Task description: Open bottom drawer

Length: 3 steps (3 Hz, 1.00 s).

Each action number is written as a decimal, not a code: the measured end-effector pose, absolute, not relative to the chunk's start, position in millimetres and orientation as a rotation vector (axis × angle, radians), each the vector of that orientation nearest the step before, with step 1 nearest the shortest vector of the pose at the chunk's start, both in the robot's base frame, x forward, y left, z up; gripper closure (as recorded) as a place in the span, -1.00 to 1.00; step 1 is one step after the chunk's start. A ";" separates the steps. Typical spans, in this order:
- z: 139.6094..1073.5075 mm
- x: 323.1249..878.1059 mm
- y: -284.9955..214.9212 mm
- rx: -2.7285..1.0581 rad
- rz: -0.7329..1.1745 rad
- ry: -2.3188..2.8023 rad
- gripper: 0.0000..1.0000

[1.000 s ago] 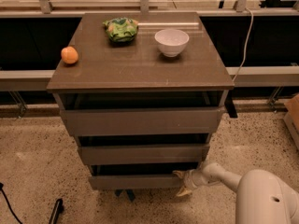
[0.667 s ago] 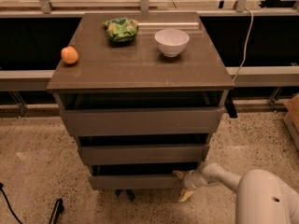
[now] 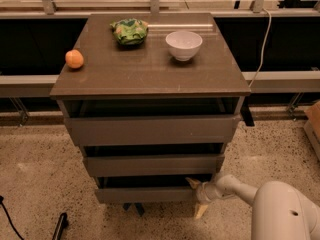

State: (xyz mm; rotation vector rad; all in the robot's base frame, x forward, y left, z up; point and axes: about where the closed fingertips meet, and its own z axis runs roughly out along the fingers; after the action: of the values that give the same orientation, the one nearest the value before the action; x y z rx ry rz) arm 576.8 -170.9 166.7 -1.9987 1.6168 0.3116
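The bottom drawer (image 3: 145, 194) is the lowest, narrowest grey-brown front of the three-drawer cabinet. A dark gap shows above its top edge, and its inside is hidden. My gripper (image 3: 196, 197) is at the right end of that front, low near the floor, on the white arm coming from the lower right. It is open: one tan finger (image 3: 192, 183) lies at the front's top right corner and the other points down below its lower edge. I cannot tell if the fingers press on the front.
The middle drawer front (image 3: 152, 165) and the widest top front (image 3: 150, 130) are above. On the cabinet top (image 3: 150, 69) are an orange (image 3: 74, 59), a green bag (image 3: 129, 31) and a white bowl (image 3: 183, 44). Speckled floor lies all around, and a black cable (image 3: 10, 218) at lower left.
My gripper has opened wider at the right end of the bottom drawer front. The drawers have not visibly moved.
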 end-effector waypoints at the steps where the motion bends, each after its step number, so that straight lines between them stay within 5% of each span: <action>1: 164.9 574.3 -167.3 -2.025 0.309 1.611 -0.86; 3: 163.7 568.3 -157.4 -2.084 0.346 1.600 -0.04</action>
State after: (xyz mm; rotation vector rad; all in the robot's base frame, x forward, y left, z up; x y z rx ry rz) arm 568.3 -157.4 163.7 -2.0838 1.5999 0.3460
